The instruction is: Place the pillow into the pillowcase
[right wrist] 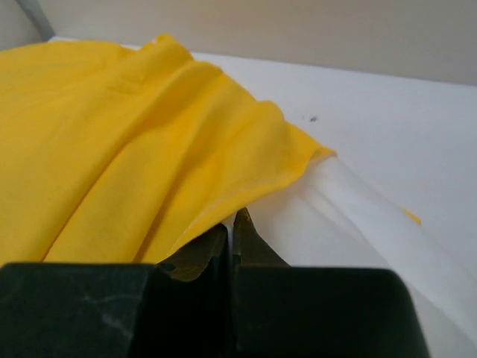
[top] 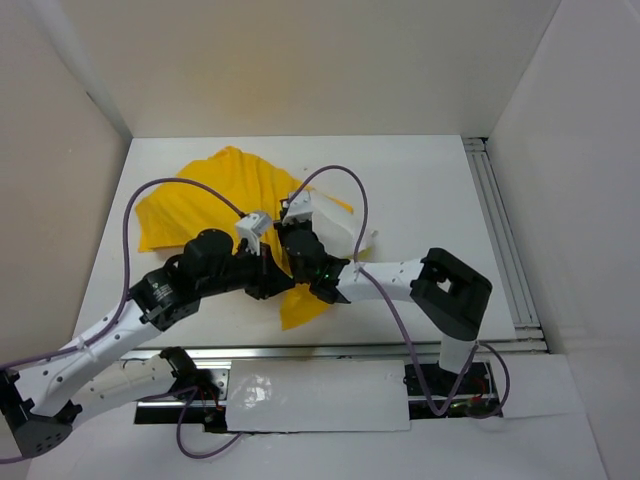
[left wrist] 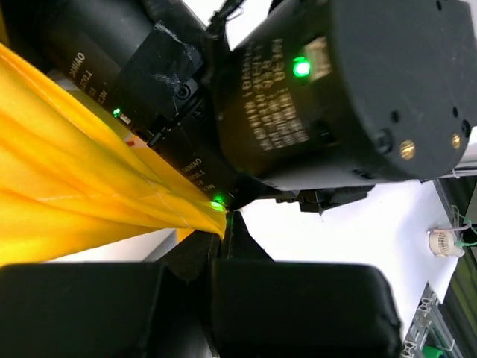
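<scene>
Top external tally: one pillowcase (top: 215, 200), yellow, crumpled mid-table (top: 430, 190); one pillow (top: 335, 225), white, partly under the case's right edge. Two grippers: left gripper (left wrist: 223, 222) and right gripper (right wrist: 232, 224), each clamped on pillowcase fabric.

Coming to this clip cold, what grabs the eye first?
The bright yellow fabric pillowcase lies crumpled on the white table, left of centre, with the white puffy pillow showing at its right end. Over its near edge the left gripper and right gripper meet, each shut on yellow fabric.
</scene>
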Controlling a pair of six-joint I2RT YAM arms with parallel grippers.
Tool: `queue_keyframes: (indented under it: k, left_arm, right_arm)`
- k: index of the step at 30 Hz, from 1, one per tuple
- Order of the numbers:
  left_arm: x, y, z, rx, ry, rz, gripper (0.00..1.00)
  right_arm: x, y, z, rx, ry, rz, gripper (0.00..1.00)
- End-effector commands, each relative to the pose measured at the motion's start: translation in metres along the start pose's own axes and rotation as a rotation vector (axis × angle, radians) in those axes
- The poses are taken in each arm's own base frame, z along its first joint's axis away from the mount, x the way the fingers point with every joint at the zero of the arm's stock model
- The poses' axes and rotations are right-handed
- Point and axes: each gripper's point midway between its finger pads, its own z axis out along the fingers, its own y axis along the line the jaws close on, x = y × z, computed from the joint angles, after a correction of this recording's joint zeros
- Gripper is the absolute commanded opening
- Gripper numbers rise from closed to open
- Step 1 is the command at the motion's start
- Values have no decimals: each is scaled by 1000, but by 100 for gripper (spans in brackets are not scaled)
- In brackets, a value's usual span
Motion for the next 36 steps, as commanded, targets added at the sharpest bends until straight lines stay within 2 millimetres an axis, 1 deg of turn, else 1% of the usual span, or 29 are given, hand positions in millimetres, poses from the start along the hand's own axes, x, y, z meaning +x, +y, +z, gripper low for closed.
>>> queue_keyframes:
  k: [1,2,3,4,5,6,7,8,9,10,12,13,17,18,21,22,23,24,26,27,28,29,30,31,32,33,34,35,36]
  left_arm:
    - [-5,-72,-13,311,29,-10,0]
    - [-6,-68,-14,278,28,-8,1]
    - [-8,-64,-12,247,27,-15,1]
    - [-14,-64,-15,230,9,1,4]
    - [-15,-57,-11,190,13,-8,11]
    - [-13,-53,-5,171,23,-2,17]
    - [-13,-52,-4,162,35,-6,26]
    - [-15,-51,-2,149,34,9,36]
    - [-13,-44,2,119,45,14,67]
    - [-12,-45,5,107,54,16,81]
    - [-16,-40,14,48,56,32,100]
    - [-12,-40,16,30,77,49,100]
    - [-27,-42,27,-16,80,90,100]
    - [-30,-39,30,-46,80,89,100]
    - [-45,-16,45,-148,83,71,100]
    - [-49,-8,49,-182,82,61,100]
    - [-56,13,60,-242,84,46,100]
    - [-69,20,62,-278,64,36,100]
    - [-83,52,67,-421,50,29,100]
    - [-86,82,79,-507,73,13,100]
    - [-105,91,81,-538,54,37,100]
    - [-106,102,86,-552,94,40,100]
    - [-117,124,87,-596,100,29,100]
    - [-126,142,102,-638,121,47,100]
    - [-130,155,106,-679,136,58,100]
    - [-131,171,107,-723,166,63,100]
    - [-135,181,124,-736,195,92,100]
    - [-138,191,128,-748,211,98,100]
    - [-142,200,131,-767,219,106,100]
  right_arm:
    - [3,0,-5,10,90,63,0]
    - [13,-2,-11,-32,129,57,7]
    - [-4,1,-22,-98,130,98,16]
    - [3,10,-31,-196,187,126,45]
    - [11,5,-39,-235,222,123,66]
    - [-4,5,-49,-274,216,155,76]
    - [2,1,-56,-295,262,143,79]
    - [0,-3,-59,-293,270,136,87]
    - [3,-12,-63,-276,295,136,89]
    - [-6,-21,-65,-263,293,148,89]
    - [4,-40,-71,-222,349,134,90]
    - [7,-51,-76,-204,370,129,90]
    - [27,-86,-81,-120,453,103,91]
    - [37,-92,-84,-97,481,111,91]
    - [36,-111,-89,-60,494,144,91]
    - [38,-124,-88,-23,500,158,91]
    - [40,-131,-89,-10,508,170,91]
    - [32,-137,-88,5,487,197,91]
    - [31,-155,-84,51,486,241,93]
    - [30,-160,-83,60,490,260,93]
    - [32,-174,-81,104,500,284,94]
    - [29,-179,-78,117,499,302,95]
    - [32,-184,-79,121,515,308,95]
    - [32,-188,-77,130,516,326,95]
    - [31,-199,-74,157,513,339,97]
    - [29,-202,-70,160,501,364,100]
    - [32,-202,-70,149,518,374,100]
    - [29,-209,-65,158,504,391,100]
    - [35,-212,-64,165,517,404,100]
